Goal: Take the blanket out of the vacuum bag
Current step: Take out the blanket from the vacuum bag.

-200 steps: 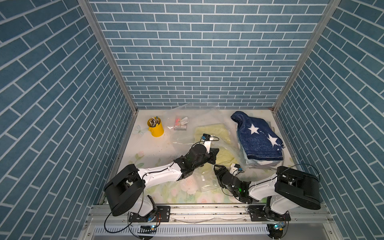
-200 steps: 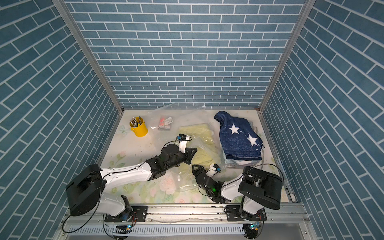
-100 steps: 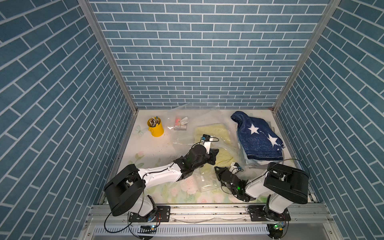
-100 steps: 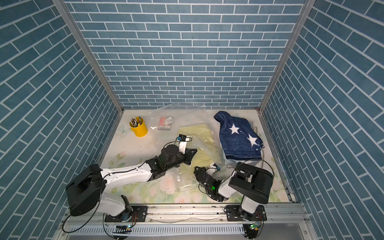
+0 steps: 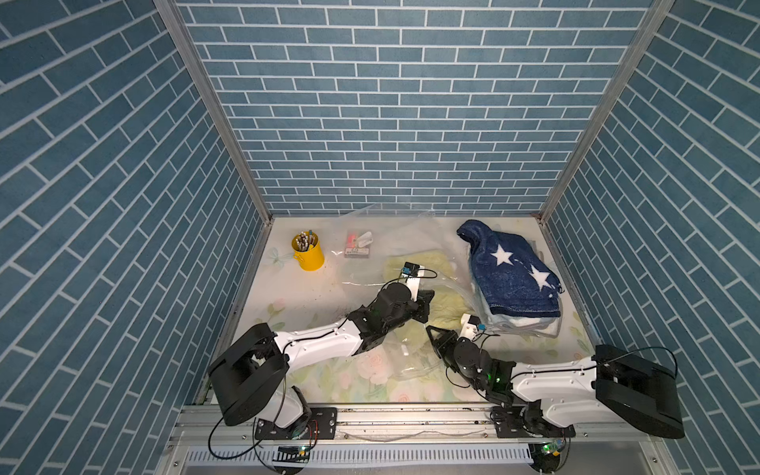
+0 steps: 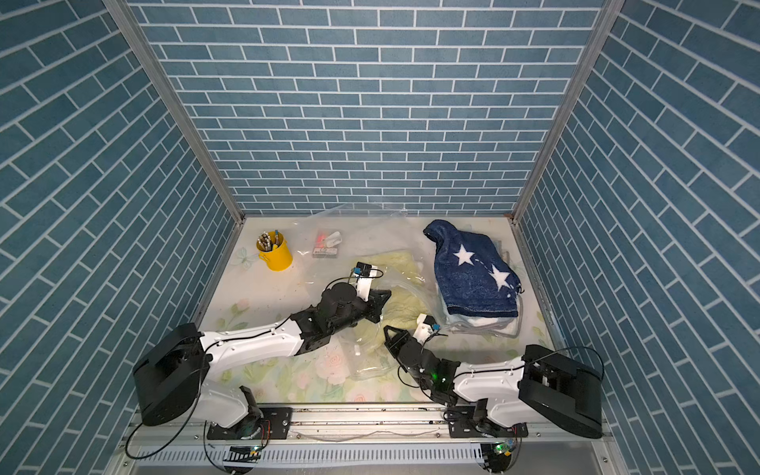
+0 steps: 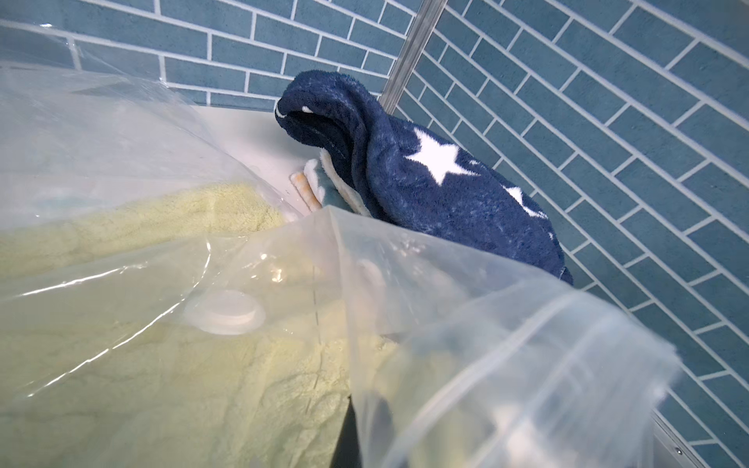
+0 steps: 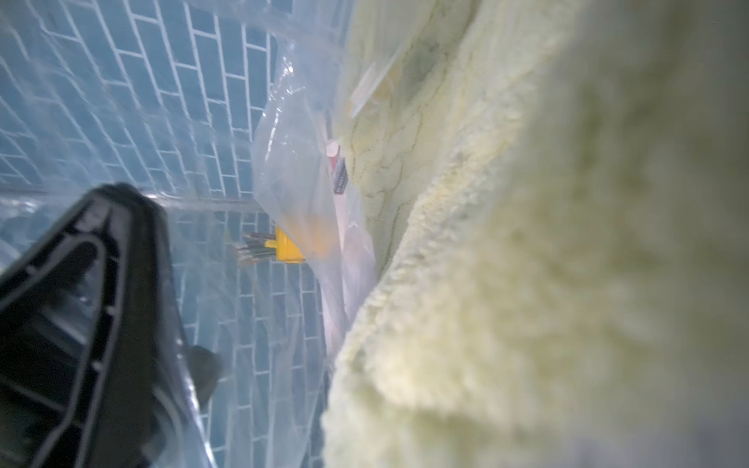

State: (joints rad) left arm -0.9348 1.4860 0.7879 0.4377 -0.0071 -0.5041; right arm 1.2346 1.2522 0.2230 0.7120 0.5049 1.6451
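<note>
Top view: vacuum bag (image 5: pixel 415 246) lengthwise front-to-back, mouth frontward; left gripper (image 5: pixel 427 300) clenched on it, right gripper (image 5: pixel 436 333) open

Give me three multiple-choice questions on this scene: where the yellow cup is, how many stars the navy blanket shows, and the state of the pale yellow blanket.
1. Where on the table does the yellow cup stand? A far left; B far right; C near middle.
2. How many big white stars show on the navy blanket from above? A one; B two; C five.
3. The pale yellow blanket lies: A inside the clear bag; B on the navy blanket; C off the table.
Answers: A, it stands near the back left corner; B, two stars face up; A, plastic with the white valve covers it.
</note>
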